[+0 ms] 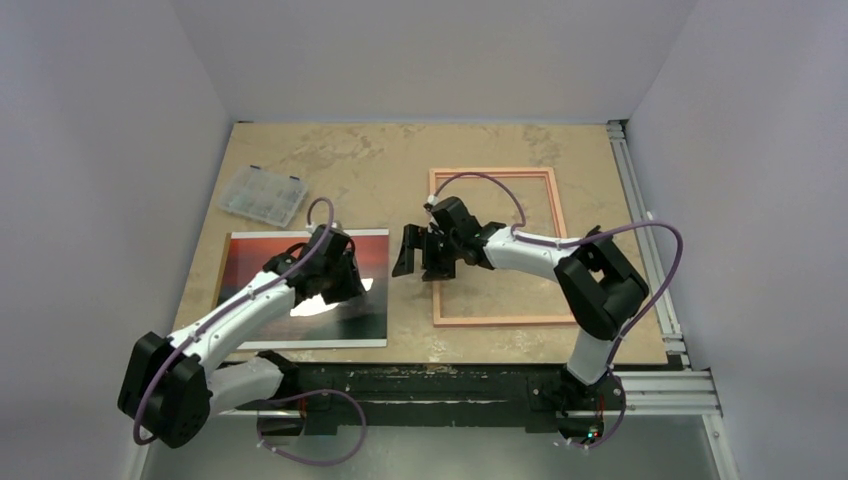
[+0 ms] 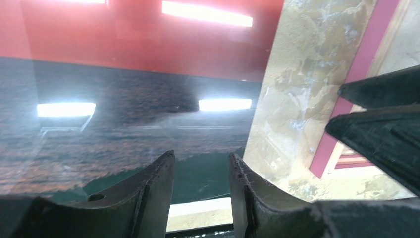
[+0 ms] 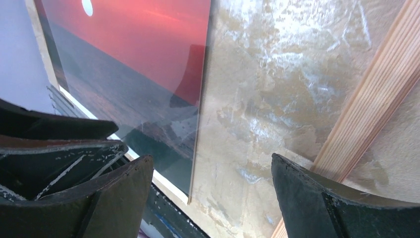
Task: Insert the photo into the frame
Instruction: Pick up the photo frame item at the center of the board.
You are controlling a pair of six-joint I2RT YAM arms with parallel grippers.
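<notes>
The photo, a red sunset over dark sea with a white border, lies flat on the table's left half. My left gripper hovers low over the photo's right part. In the left wrist view its jaws stand partly open over the photo, with nothing between them. The frame, thin light wood, lies flat on the right. My right gripper is wide open at the frame's left rail. In the right wrist view it spans bare table between the photo and the frame.
A clear plastic compartment box sits at the back left. An aluminium rail runs along the table's right edge. Walls close in the table on three sides. The two grippers face each other across a narrow strip of table.
</notes>
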